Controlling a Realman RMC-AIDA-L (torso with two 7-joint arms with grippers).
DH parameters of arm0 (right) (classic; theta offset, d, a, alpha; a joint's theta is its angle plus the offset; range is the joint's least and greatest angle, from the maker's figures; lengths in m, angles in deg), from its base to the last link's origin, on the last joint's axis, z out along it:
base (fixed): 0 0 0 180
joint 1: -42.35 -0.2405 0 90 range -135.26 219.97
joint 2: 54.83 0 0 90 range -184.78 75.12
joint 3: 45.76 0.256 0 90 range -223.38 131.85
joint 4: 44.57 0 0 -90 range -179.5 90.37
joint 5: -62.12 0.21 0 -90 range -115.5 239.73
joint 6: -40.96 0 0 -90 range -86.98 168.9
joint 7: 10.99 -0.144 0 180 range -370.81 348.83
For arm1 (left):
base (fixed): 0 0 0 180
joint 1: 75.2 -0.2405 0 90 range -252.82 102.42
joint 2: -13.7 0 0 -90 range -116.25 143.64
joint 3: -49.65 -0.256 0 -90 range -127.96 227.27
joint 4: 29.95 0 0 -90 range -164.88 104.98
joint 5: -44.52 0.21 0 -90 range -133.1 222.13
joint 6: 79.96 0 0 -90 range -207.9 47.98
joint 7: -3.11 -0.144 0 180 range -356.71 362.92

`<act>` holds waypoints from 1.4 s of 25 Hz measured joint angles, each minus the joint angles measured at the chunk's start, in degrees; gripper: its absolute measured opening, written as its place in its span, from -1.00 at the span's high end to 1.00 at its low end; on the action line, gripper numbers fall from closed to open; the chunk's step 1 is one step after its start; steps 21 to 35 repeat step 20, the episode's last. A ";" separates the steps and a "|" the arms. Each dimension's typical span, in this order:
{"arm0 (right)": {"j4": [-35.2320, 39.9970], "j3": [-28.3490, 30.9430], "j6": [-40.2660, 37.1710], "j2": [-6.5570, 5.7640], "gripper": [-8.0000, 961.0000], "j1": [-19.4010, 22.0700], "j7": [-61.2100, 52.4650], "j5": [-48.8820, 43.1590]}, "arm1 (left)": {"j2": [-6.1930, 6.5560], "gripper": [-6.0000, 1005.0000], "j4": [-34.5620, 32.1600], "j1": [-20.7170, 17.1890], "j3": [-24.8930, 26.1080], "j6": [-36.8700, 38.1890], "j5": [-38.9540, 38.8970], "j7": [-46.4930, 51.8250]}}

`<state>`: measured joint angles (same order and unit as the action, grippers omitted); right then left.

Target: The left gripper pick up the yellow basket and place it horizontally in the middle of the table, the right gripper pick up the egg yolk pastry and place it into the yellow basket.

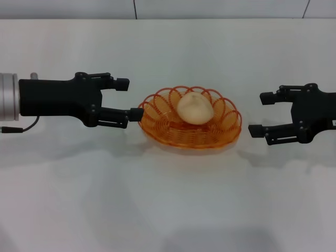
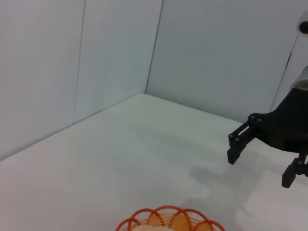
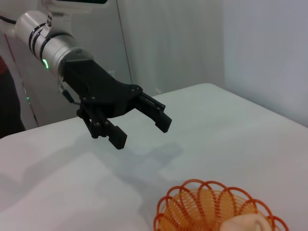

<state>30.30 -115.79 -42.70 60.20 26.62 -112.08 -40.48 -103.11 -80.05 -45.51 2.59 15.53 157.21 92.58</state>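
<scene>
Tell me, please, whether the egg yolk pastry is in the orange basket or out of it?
In: the egg yolk pastry sits inside the orange basket, ringed by its looped rim.

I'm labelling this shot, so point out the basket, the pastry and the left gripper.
basket (image 1: 173, 135), head view, front wire wall.
pastry (image 1: 194, 108), head view, middle of the dome.
left gripper (image 1: 131, 98), head view, midway between its open fingertips.
</scene>
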 joint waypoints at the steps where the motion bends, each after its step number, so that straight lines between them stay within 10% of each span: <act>1: 0.10 0.00 -0.08 -0.03 -0.72 0.00 -0.17 -0.37 | 0.00 -0.77 0.00 0.17 -0.07 0.26 0.09 0.00; 35: 1.67 0.07 -1.55 -0.07 -0.72 -0.15 -2.31 -2.88 | 0.17 -0.77 0.09 1.84 -0.93 3.40 0.78 0.00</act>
